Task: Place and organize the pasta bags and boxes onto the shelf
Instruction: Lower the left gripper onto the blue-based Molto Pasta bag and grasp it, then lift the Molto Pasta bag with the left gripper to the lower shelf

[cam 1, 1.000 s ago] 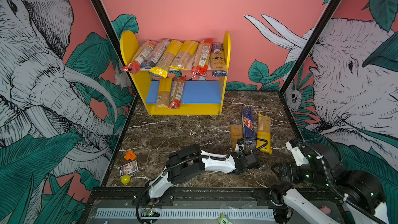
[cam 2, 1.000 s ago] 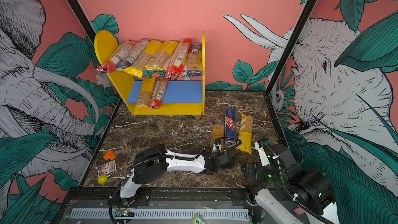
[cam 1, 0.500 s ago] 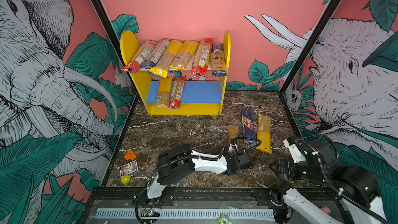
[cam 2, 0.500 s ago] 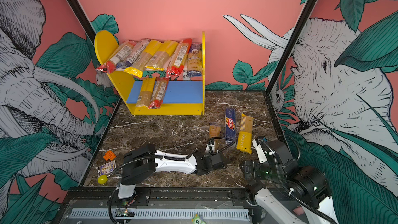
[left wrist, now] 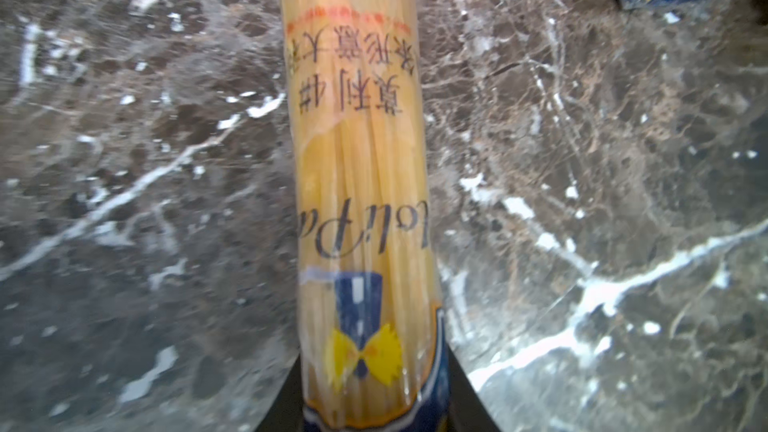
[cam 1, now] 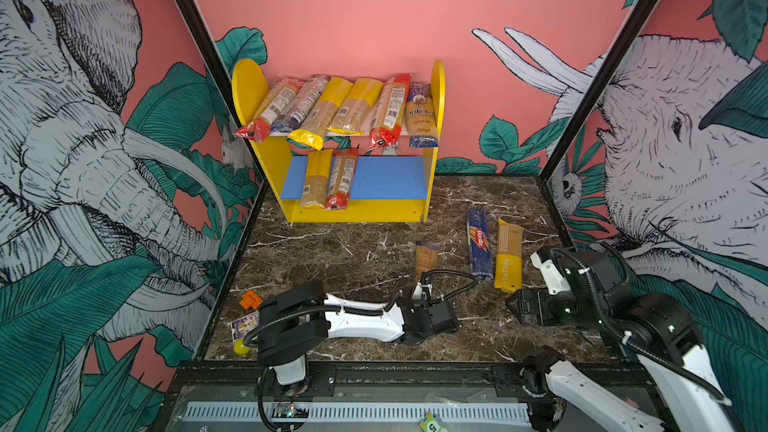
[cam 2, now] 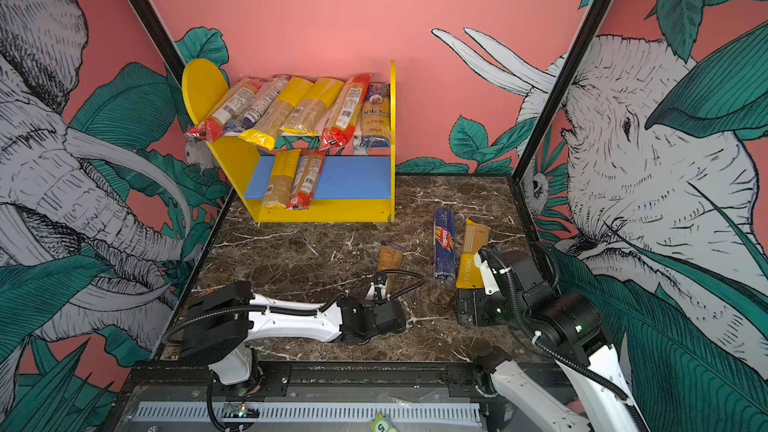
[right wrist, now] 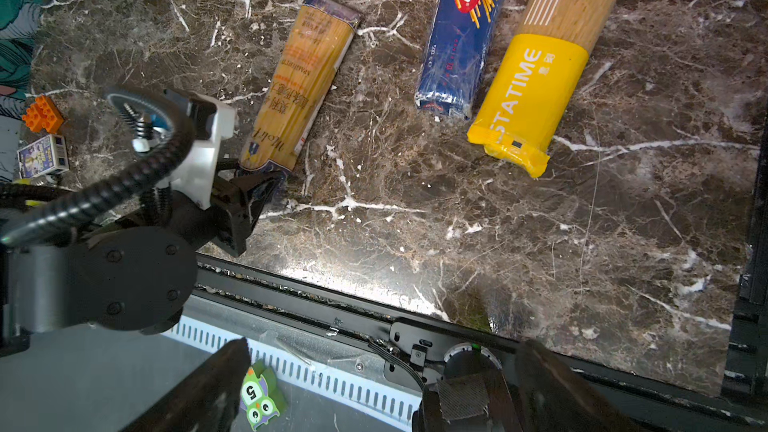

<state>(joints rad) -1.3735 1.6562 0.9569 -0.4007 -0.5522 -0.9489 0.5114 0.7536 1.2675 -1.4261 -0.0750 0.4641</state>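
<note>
Left claw (right wrist: 253, 191) pinches the dark near end of a spaghetti bag (cam 1: 426, 258), which runs from the jaws toward 12 o'clock in both top views. Right claw (right wrist: 382, 392) gapes wide and empty at 3 o'clock. At 11 o'clock stands the shelf (cam 1: 357, 211).

The spaghetti bag (left wrist: 361, 201) overruns the left wrist view's edges, its print blurred.

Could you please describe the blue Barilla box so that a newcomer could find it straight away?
On the marble tabletop in front of the yellow shelf, toward the right, three pasta packs lie side by side. The Barilla box is the middle one, between the clear spaghetti bag and the yellow-ended bag. It alone is dark blue all over, with a red logo.
</note>
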